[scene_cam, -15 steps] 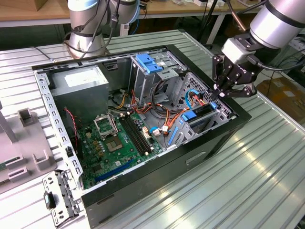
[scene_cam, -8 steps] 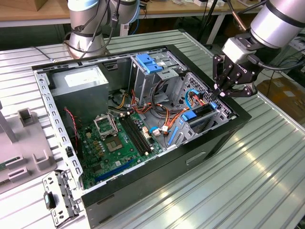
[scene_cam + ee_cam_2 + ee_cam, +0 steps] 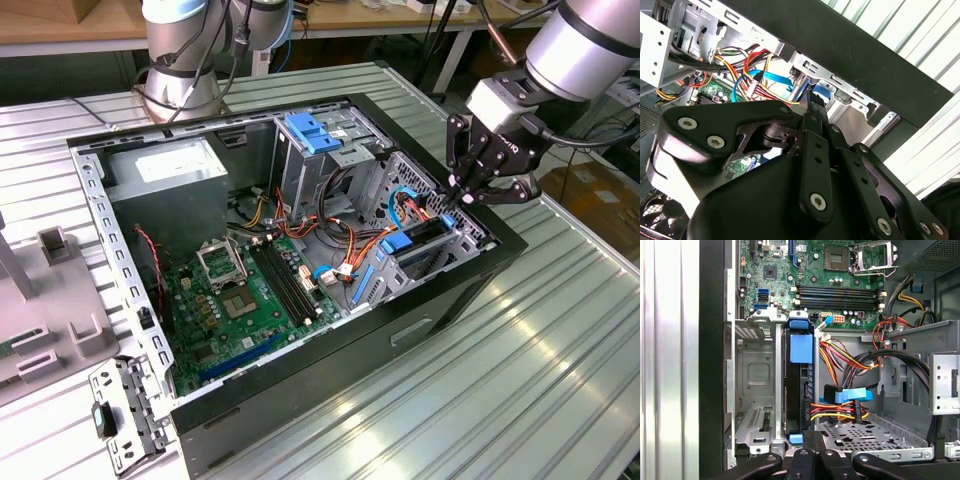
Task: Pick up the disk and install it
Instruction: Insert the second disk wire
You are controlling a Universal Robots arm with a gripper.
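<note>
Robot gripper at a hard drive seated edge-on in an open computer case's drive bay

In the exterior view the gripper [image 3: 470,190] hovered over the bay with the disk [image 3: 425,232] just below its tips. In the second wrist view its fingers [image 3: 812,117] looked drawn close together, apparently pinching nothing. In the first wrist view the disk [image 3: 801,385] stood on edge, long axis running straight away from the fingertips; the cables [image 3: 840,412] just beside could snag if the tool drifted

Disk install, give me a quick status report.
Gripper at the drive bay, fingers together at the disk's end. Disk on edge in the bay slot. Orange and yellow cables close beside.
</note>
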